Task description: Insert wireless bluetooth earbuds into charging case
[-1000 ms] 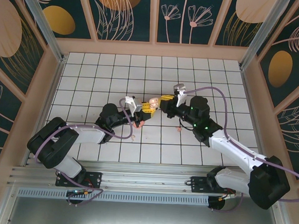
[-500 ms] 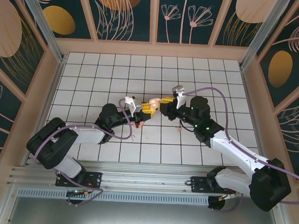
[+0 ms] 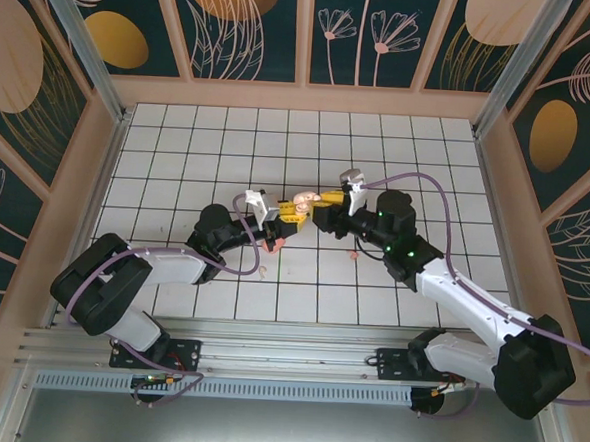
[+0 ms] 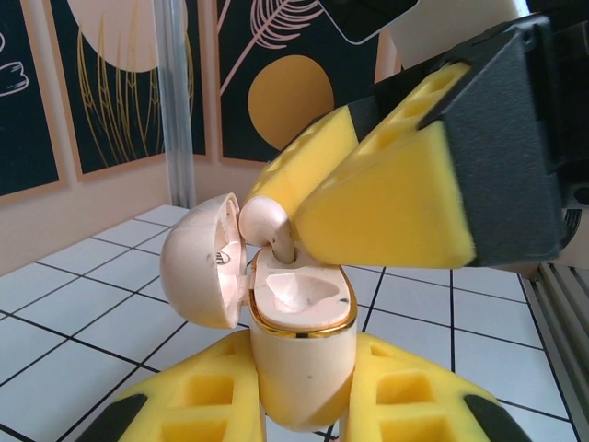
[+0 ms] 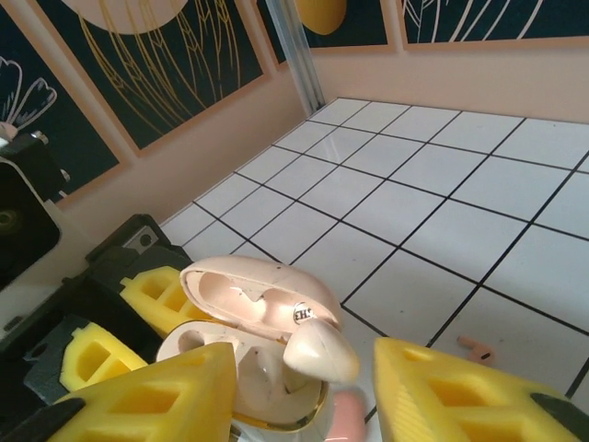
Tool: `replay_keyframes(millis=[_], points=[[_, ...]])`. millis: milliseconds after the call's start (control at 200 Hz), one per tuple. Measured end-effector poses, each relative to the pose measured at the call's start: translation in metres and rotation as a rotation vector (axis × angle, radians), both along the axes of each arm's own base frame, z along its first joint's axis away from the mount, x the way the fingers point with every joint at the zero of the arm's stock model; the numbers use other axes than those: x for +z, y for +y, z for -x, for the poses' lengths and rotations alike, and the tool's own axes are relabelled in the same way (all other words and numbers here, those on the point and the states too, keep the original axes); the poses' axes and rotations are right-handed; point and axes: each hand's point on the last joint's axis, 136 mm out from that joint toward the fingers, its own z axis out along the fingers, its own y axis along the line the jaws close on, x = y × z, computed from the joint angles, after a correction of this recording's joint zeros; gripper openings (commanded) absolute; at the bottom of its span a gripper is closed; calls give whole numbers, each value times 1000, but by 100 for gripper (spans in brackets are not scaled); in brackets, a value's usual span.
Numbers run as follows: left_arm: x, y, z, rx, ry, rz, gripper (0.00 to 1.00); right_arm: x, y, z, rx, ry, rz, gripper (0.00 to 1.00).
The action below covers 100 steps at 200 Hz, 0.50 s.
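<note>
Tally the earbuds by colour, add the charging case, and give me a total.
Salmon-pink earbuds: 1, lying on the tiles.
Beige earbuds: 2, one at the mouth of the case, one pale one on the tiles.
Charging case: 1, lid open.
Total: 4.

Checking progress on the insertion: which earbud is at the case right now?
The pale beige earbud, stem down in the open charging case; the salmon-pink earbud lies loose on a white tile instead.
</note>
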Motion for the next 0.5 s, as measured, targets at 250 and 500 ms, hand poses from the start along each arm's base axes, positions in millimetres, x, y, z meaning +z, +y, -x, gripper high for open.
replay_keyframes(millis=[250, 500], points=[[0, 1, -2, 12, -7, -1, 15, 10, -2, 2, 6, 13, -36, 57], [1, 1, -2, 13, -14, -3, 15, 30, -3, 3, 24, 10, -86, 58]])
